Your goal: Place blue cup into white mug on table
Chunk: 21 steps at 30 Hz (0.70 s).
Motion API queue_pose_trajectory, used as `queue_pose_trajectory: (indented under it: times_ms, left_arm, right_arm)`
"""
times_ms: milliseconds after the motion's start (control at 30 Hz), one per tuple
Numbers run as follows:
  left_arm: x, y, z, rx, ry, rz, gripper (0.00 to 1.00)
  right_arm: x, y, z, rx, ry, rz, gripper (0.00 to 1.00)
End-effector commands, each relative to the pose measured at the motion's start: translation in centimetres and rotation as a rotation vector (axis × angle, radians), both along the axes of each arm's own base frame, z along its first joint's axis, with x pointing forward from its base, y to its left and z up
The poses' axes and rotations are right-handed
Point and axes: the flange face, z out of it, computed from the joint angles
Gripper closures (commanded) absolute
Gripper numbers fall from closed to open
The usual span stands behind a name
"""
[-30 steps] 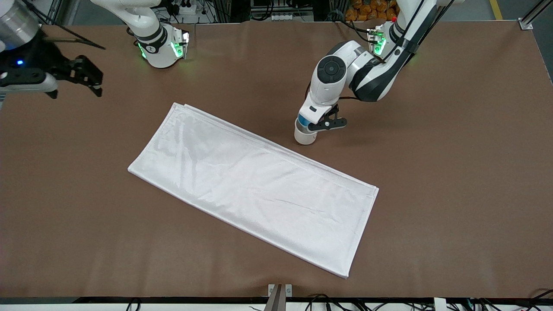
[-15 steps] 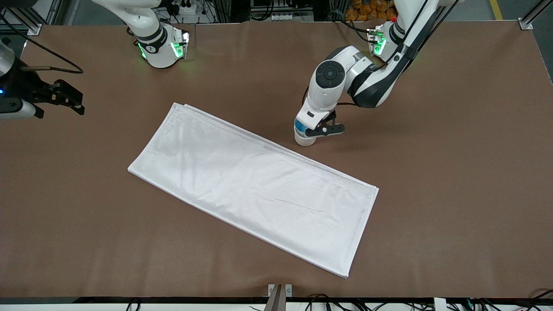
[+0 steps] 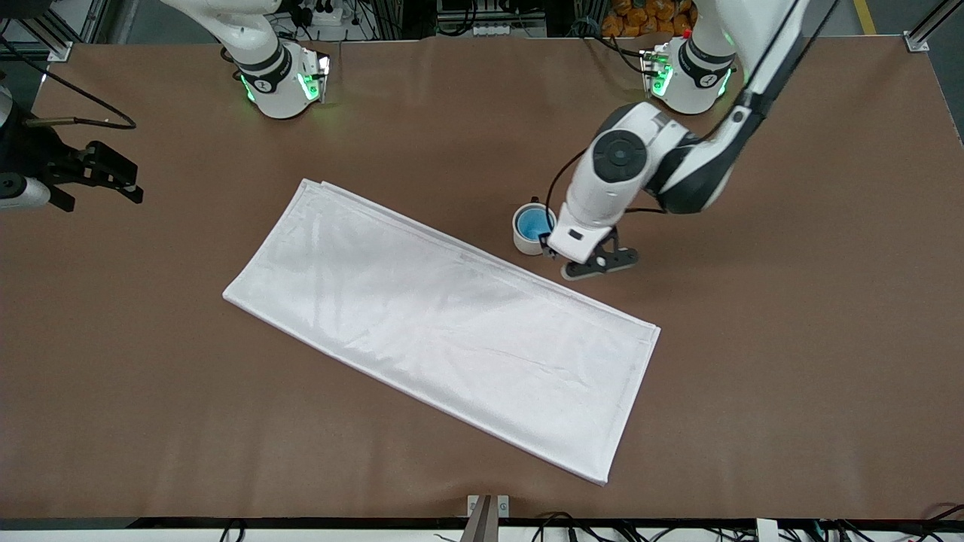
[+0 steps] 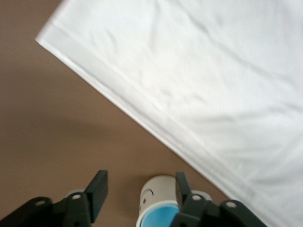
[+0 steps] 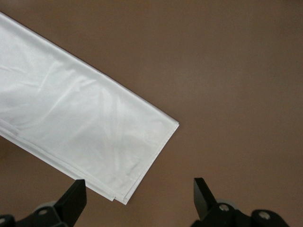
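Note:
The blue cup (image 3: 533, 223) sits inside the white mug (image 3: 525, 242), which stands upright on the brown table (image 3: 791, 301) close to the white cloth's edge. The mug's dark handle (image 3: 535, 200) points toward the arms' bases. My left gripper (image 3: 597, 265) is open and empty, over the table just beside the mug. In the left wrist view the mug (image 4: 154, 196) with the blue cup (image 4: 161, 218) in it lies close to one finger of the left gripper (image 4: 139, 191). My right gripper (image 3: 124, 183) is open and empty, high over the table near the cloth's corner.
A large folded white cloth (image 3: 444, 324) lies slantwise across the middle of the table. The right wrist view shows one of its corners (image 5: 142, 142) under the open right gripper (image 5: 138, 194). Both arm bases stand along the table's edge farthest from the front camera.
The left gripper let go of the blue cup, which now rests in the mug, then rose and moved off toward the front camera. The right gripper drifted slightly and settled.

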Motion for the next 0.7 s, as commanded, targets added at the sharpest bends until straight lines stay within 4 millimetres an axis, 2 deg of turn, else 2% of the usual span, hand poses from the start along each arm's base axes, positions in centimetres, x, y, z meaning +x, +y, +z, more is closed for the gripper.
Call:
queue_pose_trajectory:
  times_ms: [0,167,267,367,500,633,667]
  left_arm:
    - [3.8,3.5,4.9,0.016,-0.044,0.005,0.00]
    - [4.0,3.6,5.1,0.015,-0.046,0.004,0.00]
    - [3.9,4.3,5.3,0.033,-0.031,0.006,0.00]
    - [3.9,6.4,5.7,0.071,0.007,-0.006,0.00]
    - [3.3,7.4,6.1,0.110,0.050,-0.092,0.00]
    - [2.7,10.8,7.4,0.133,0.048,-0.179,0.00]
    - [2.7,12.5,7.9,0.146,0.043,-0.196,0.00]
  right_arm:
    - [-0.9,-0.3,0.3,0.021,-0.013,0.010,0.00]
    - [-0.9,-0.2,-0.1,0.020,-0.013,0.011,0.00]
    - [-0.9,-0.1,-1.1,0.016,-0.015,0.011,0.00]
    - [-0.9,-0.8,-1.4,0.017,-0.010,-0.002,0.00]
    - [-1.0,-0.3,-1.3,0.018,-0.008,-0.003,0.00]
    - [-1.0,-0.3,-1.3,0.018,-0.005,-0.003,0.00]
    - [-1.0,0.0,-1.3,0.019,-0.005,0.003,0.00]
